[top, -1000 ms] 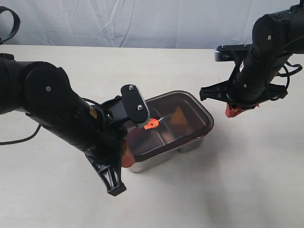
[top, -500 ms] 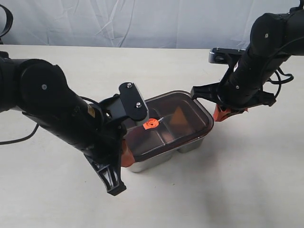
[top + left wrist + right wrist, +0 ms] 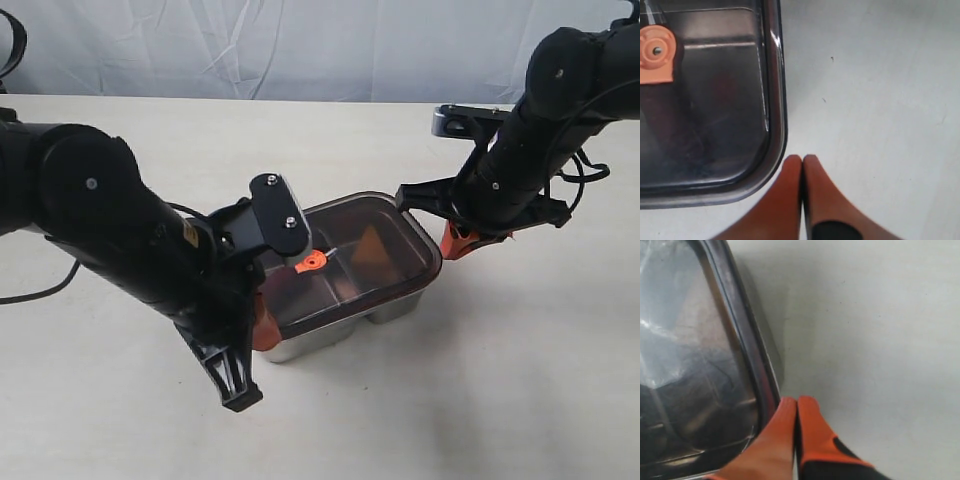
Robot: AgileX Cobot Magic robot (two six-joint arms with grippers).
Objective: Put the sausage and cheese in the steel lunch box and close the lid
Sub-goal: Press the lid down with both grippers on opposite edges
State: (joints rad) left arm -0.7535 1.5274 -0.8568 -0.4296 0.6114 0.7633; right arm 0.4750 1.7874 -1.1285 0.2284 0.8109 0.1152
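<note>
The left gripper (image 3: 802,159) is sitting pinched together by the near-left edge of the lid (image 3: 350,258), which is lying on the steel lunch box (image 3: 322,342). The cheese (image 3: 375,246) is showing through in the right compartment, and the right gripper (image 3: 796,400), also closed, is at the near-right corner.

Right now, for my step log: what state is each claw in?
Left claw: shut, holding nothing.
Right claw: shut, holding nothing.

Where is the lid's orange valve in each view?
Exterior view: orange valve at the centre of the lid.
Left wrist view: on the lid, at the frame's edge.
Right wrist view: not in it.
Shared landmark: the lid's dark rim.
</note>
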